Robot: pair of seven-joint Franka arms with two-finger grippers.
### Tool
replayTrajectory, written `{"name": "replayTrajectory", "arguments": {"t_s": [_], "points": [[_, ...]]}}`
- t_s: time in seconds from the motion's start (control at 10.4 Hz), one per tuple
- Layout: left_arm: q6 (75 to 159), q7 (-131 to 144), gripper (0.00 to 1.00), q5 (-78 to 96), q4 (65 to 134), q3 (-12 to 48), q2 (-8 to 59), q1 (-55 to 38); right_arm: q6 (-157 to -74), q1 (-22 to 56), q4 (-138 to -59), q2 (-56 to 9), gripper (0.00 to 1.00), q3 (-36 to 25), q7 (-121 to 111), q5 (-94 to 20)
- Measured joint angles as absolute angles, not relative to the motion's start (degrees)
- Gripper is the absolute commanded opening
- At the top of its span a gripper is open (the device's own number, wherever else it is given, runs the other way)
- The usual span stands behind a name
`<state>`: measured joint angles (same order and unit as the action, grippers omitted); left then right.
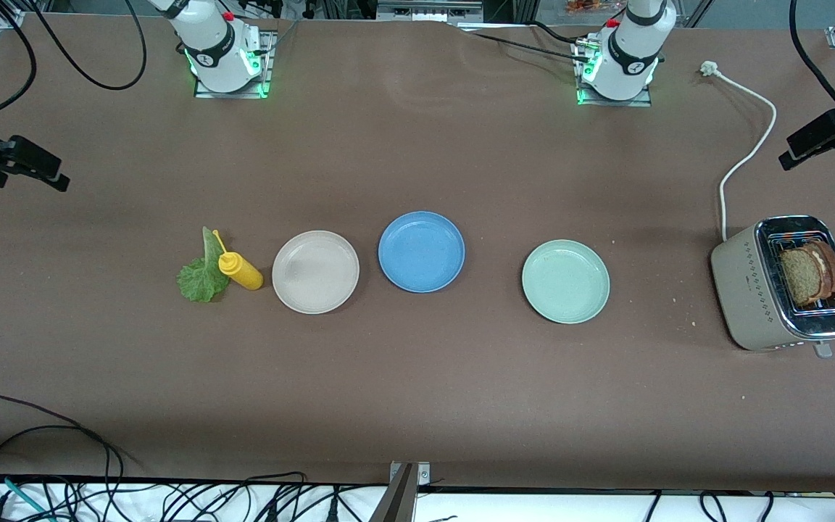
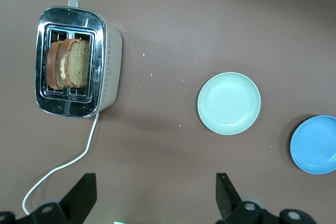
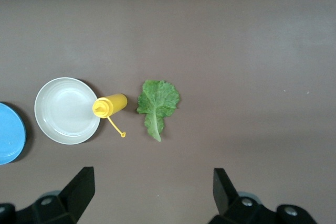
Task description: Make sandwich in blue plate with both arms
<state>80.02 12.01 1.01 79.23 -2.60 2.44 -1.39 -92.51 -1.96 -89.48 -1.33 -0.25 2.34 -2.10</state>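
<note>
The worktop (image 1: 417,377) lies wide and brown under me, and nothing of the sandwich is built yet. Largest on it is the one toaster (image 1: 783,284), at my left arm's end, with two bread slices (image 1: 812,274) standing on edge in its slots, their flat faces running along the slot's length. My left pincer (image 2: 155,195) hangs high over that end, fingers spread wide and holding nothing; in its wrist view the toaster sits off to one side of the open fingers, not between them, so I judge this arm is the one to fetch the bread. Three plates stand in a row: one beige plate (image 1: 315,272), the blue plate (image 1: 421,251) empty in the middle, one mint-green plate (image 1: 565,281) toward the toaster. My right pincer (image 3: 153,192) hangs over the other end, equally wide open and empty, with the single lettuce leaf (image 3: 157,104) ahead of it, its stalk pointing back toward the fingers. One yellow squeeze bottle (image 3: 108,105) stands upright between leaf and beige plate, touching the leaf in the front view.
</note>
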Motion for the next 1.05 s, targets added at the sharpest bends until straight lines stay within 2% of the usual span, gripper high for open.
{"name": "replayTrajectory", "arguments": {"t_s": [1.05], "points": [[80.02, 12.01, 1.0, 1.01, 79.23, -2.53, 2.44, -1.4, -89.81, -2.09, -88.49, -1.01, 1.0, -1.97, 2.28, -2.1]]}}
